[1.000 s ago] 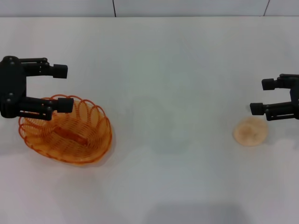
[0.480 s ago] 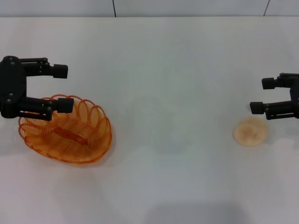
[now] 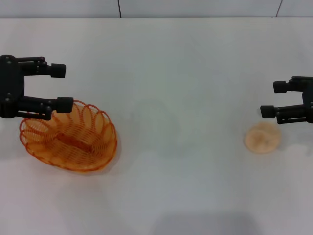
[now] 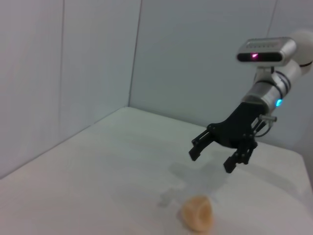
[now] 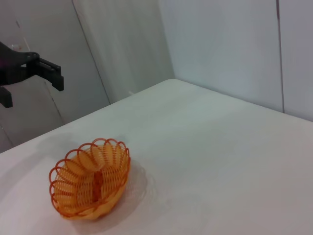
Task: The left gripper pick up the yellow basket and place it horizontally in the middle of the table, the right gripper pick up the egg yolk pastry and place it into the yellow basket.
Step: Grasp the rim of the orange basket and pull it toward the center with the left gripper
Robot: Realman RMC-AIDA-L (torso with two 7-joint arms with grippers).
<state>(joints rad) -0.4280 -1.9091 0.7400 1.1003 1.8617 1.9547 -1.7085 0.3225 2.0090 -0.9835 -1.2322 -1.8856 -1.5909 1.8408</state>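
The yellow basket lies on the white table at the left, its long axis slanted; it also shows in the right wrist view. My left gripper is open and empty, just beyond the basket's far rim, its near finger over the rim. The egg yolk pastry lies at the right. My right gripper is open and empty, just beyond the pastry and slightly to its right. The left wrist view shows the right gripper hovering above the pastry.
A grey wall runs along the table's far edge. Bare white tabletop lies between the basket and the pastry.
My left gripper has shifted slightly left and towards the far edge, its near finger overlapping the basket rim less. The right gripper, basket and pastry have hardly moved.
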